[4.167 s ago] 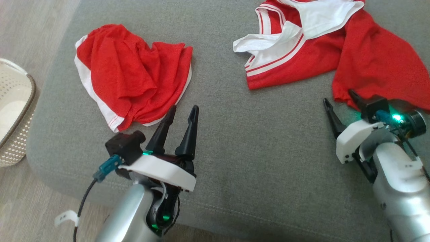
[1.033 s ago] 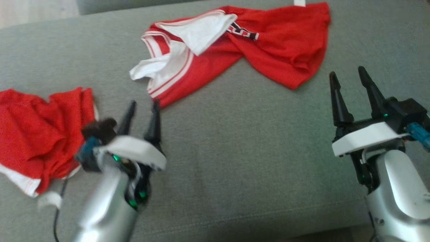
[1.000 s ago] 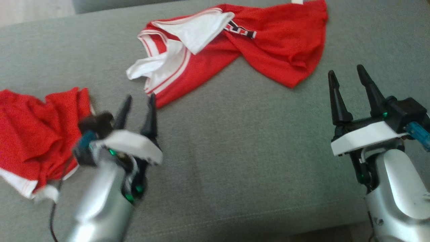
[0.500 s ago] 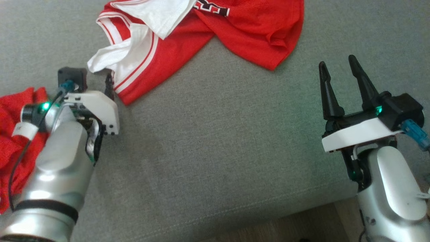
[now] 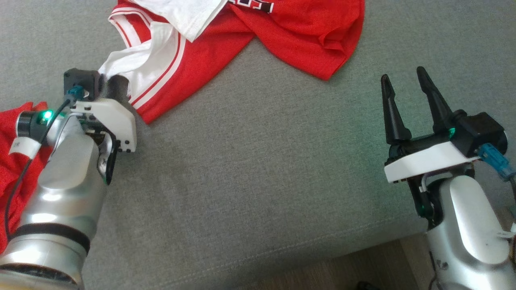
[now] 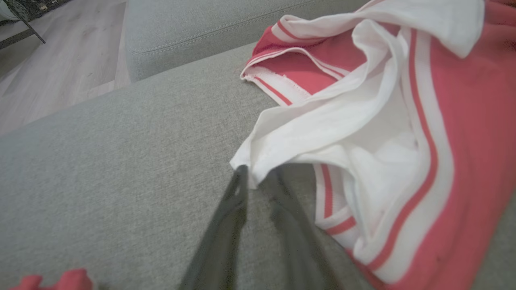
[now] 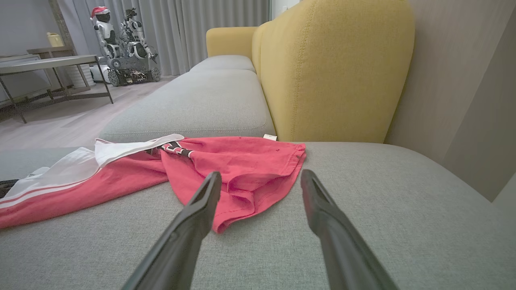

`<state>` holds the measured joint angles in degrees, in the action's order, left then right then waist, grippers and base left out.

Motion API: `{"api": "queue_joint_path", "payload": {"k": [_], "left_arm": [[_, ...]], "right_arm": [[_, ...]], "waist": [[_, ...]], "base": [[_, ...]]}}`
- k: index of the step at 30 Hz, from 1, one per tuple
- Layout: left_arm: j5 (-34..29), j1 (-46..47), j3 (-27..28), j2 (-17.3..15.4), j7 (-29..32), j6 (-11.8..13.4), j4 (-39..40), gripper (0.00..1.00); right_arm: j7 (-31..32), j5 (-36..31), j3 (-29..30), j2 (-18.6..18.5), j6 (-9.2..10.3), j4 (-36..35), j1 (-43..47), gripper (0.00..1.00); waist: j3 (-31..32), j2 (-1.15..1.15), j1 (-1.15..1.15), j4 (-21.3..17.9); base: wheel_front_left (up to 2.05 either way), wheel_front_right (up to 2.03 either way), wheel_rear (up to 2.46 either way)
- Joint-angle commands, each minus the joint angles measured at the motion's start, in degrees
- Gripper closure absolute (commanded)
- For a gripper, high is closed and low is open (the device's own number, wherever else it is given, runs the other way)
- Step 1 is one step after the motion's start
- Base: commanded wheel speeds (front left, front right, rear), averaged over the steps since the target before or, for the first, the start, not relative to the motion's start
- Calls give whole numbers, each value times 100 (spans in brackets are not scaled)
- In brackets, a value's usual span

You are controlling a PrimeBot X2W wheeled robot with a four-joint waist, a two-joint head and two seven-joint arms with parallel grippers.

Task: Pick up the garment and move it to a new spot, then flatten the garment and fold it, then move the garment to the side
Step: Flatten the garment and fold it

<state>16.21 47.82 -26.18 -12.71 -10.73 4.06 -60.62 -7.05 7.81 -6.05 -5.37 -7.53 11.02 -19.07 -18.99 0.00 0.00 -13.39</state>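
Right gripper (image 5: 403, 73): low over the grey sofa cushion (image 5: 258, 169), fingers wide apart, nothing between them, clear of the cloth.

Left gripper (image 6: 258, 171): at the near-left corner of the garment (image 5: 282, 36). Fingers close together with a narrow gap. The white corner flap (image 6: 262, 161) hangs at the fingertips (image 6: 241, 169). The left wrist view is blurred, so I cannot tell whether the cloth is clamped.

Second red garment (image 5: 7, 121): crumpled on the cushion by the left forearm.

Garment: a red jersey with white panels and red-striped trim. It lies rumpled across the far part of the cushion, white side towards the left arm, red hem towards the right.

Beyond: yellow sofa backrest (image 7: 334, 68) and another grey cushion (image 7: 209, 100). Further off, a metal-legged desk (image 7: 48, 64), a small wheeled robot (image 7: 125, 44) and grey curtains.
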Motion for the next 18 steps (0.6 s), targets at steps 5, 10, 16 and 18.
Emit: {"api": "queue_joint_path", "payload": {"k": [5,10,16,18], "left_arm": [[49,385,154,-127,-294,-1,23,100],[127,397,252,-108,-403,15,164,100],[135,281,399,-103,-424,75,775,100],[98,182,475,-122,-425,116,1140,100]], "right_arm": [[-14,-91,-30,65,4,-163,-36,0],[9,-129,16,70,4,-127,-26,0],[35,-156,60,68,4,-49,-16,0],[47,-161,97,64,4,-19,-9,0]], "waist": [[8,0,0,80],[69,0,0,188],[216,0,0,332],[284,0,0,385]], "base": [[0,0,0],[0,0,0],[0,0,0],[0,0,0]]}}
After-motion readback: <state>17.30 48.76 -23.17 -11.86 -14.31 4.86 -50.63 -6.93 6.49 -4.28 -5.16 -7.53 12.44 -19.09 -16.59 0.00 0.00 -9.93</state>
